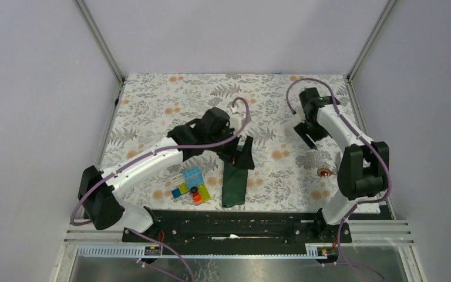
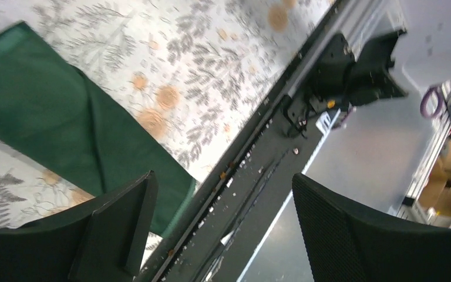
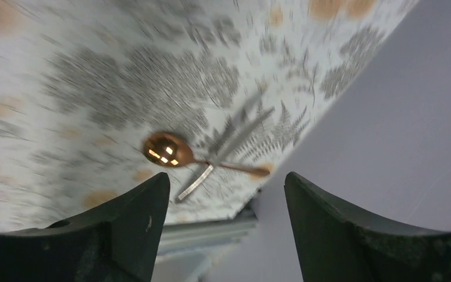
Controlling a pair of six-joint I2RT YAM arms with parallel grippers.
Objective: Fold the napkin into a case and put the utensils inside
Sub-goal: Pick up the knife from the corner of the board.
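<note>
Dark green satin napkin (image 1: 234,185), folded to a narrow strip, lies on the floral desk (image 1: 152,100); its near end stops just short of the desk's front edge. Left gripper (image 2: 223,179) hovers at the napkin's far end, fingers apart and empty. Right gripper (image 3: 226,176), well right of the napkin, holds its fingers apart above the copper spoon (image 3: 164,150) and silver utensil (image 3: 195,182), which lie near the desk's right edge. Patterned desk shows between napkin and spoon. Plastic blocks (image 1: 191,189) sit just left of the napkin.

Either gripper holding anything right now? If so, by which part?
Nothing held: left gripper and right gripper are both open and empty; napkin and spoon lie untouched below them.
</note>
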